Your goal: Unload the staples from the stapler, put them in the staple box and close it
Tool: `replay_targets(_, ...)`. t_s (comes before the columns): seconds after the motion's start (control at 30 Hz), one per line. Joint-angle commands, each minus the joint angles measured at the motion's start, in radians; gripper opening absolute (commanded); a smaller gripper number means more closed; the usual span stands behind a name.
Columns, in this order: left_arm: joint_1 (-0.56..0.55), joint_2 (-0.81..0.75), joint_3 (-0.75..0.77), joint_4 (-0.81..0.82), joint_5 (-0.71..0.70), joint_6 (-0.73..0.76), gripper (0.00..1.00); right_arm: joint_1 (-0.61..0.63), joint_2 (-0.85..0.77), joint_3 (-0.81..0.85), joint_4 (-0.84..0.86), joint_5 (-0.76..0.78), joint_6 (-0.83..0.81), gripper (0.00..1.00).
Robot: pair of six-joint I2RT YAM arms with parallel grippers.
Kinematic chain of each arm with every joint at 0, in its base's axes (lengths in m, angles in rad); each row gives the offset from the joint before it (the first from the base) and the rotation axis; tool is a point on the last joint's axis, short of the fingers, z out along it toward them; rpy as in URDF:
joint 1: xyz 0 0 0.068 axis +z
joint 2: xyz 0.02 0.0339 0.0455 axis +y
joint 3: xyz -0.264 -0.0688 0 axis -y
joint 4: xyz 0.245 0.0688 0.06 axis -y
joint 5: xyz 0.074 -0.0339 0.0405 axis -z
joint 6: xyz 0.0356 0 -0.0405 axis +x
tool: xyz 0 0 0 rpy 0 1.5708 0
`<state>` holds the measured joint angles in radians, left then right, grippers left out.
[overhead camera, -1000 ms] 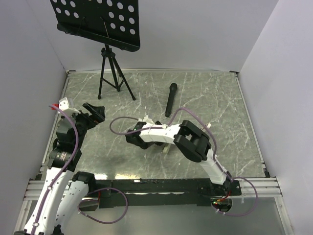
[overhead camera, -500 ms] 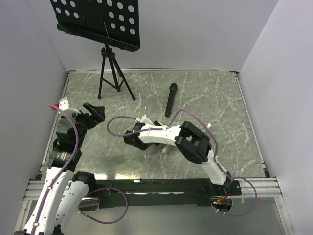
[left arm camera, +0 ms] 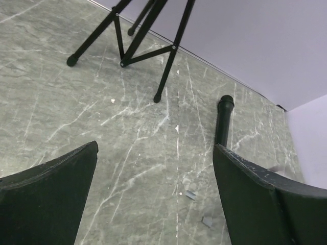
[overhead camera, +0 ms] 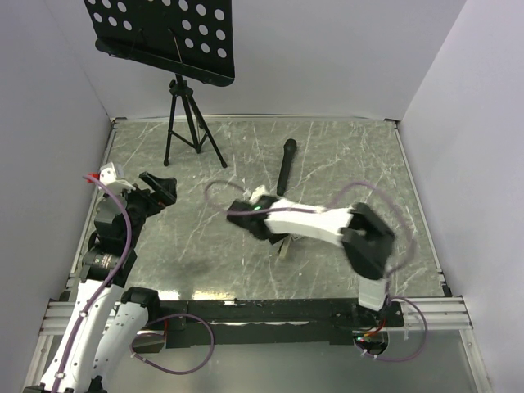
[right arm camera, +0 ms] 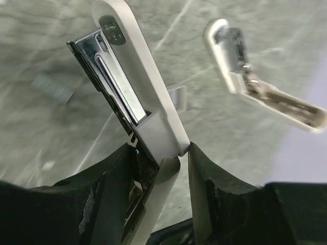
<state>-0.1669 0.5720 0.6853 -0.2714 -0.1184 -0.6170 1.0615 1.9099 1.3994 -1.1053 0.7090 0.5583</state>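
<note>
My right gripper [right arm camera: 161, 153] is shut on a white stapler [right arm camera: 138, 97] near its hinge. The stapler is swung open, and its bare metal magazine [right arm camera: 115, 81] points up and to the left. Another white and metal piece [right arm camera: 265, 97] shows to the right; whether it joins the held part I cannot tell. Short grey strips of staples [left arm camera: 190, 194] lie on the marble table [left arm camera: 76, 117], with another strip [left arm camera: 207, 221] close by. From above, my right gripper [overhead camera: 248, 219] is blurred over mid-table. My left gripper [overhead camera: 160, 190] stands open at the left, holding nothing.
A black microphone [overhead camera: 286, 165] lies behind the right gripper and also shows in the left wrist view as the microphone [left arm camera: 223, 115]. A music stand on a tripod [overhead camera: 187, 123] stands at the back left. A cream piece [overhead camera: 283, 246] lies under the right forearm. White walls enclose the table.
The right arm has swung its elbow out to the right, and its gripper has turned slightly with the stapler still in it. The left arm has not moved.
</note>
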Motion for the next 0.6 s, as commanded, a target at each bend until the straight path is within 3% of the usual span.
replay_targets(0.0, 0.003, 0.002, 0.003, 0.043, 0.049, -0.004, 0.97, -0.135, -0.295, -0.117, 0.36, -0.45, -0.169, 0.2)
replay_targets(0.07, 0.004, 0.009, 0.002, 0.049, 0.083, -0.004, 0.96, -0.214, -0.372, -0.19, 0.433, -0.666, -0.187, 0.21)
replay_targets(0.2, 0.004, 0.058, -0.004, 0.092, 0.184, 0.014, 0.95, -0.279, -0.462, -0.276, 0.573, -0.908, -0.219, 0.21)
replay_targets(0.27, 0.003, 0.097, -0.015, 0.132, 0.346, 0.043, 0.94, -0.294, -0.485, -0.296, 0.605, -1.038, -0.232, 0.21)
replay_targets(0.43, -0.006, 0.219, -0.03, 0.285, 0.763, 0.071, 0.92, -0.296, -0.511, -0.33, 0.671, -1.183, -0.229, 0.21)
replay_targets(0.57, -0.048, 0.313, -0.007, 0.294, 0.896, 0.1, 0.93, -0.296, -0.528, -0.359, 0.722, -1.26, -0.216, 0.22)
